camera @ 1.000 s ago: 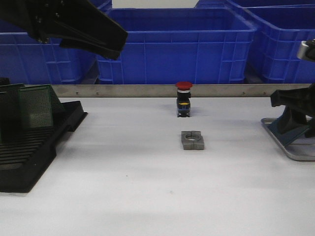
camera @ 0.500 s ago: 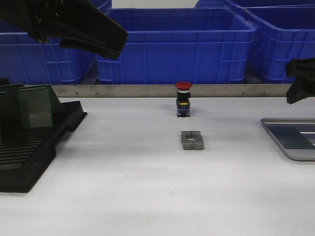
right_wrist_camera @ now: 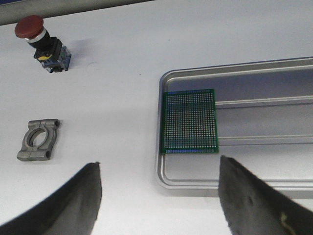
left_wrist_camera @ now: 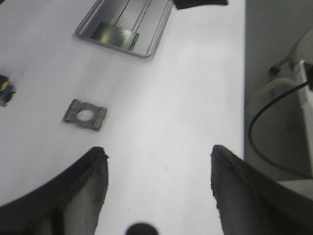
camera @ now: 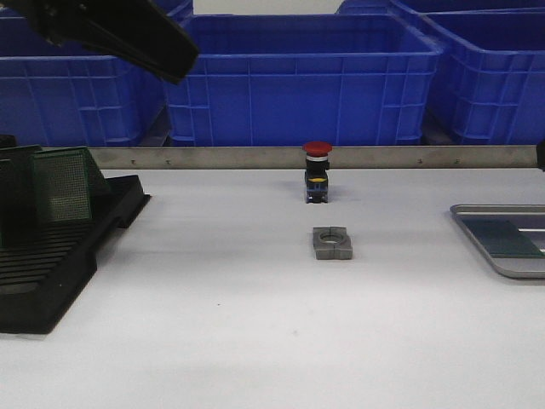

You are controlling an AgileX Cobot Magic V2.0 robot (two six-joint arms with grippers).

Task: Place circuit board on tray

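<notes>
— What has changed?

— Since a second ago my right arm has left the front view; earlier it stood over the tray (camera: 477, 211), which now lies uncovered. My left arm (camera: 119, 30) has drawn up toward the upper corner.

— And the surroundings?

— White, smooth table (camera: 255, 324), a metal strip (camera: 213, 157) along its far edge, blue plastic crates (camera: 298, 81) with ribbed walls behind. At my left a black slotted rack (camera: 51, 264) holds another green board (camera: 61, 184) upright.

— Any writing?

— None I can read. The push button (right_wrist_camera: 41, 41) has a red cap, black body and a yellow mark.

— Where is the circuit board (right_wrist_camera: 190, 122)?

— Flat inside the tray, against its end nearest the middle of the table, on the ribbed silvery base. It is thin, green, squarish, covered in fine holes.

— Your grippers?

— The right gripper (right_wrist_camera: 159, 196) hangs above the table with fingers spread wide, holding nothing. The left gripper (left_wrist_camera: 159, 186) is likewise spread and empty. A grey metal block (right_wrist_camera: 39, 140) with a round hole lies just in front of the button, apart from it and the tray.
</notes>
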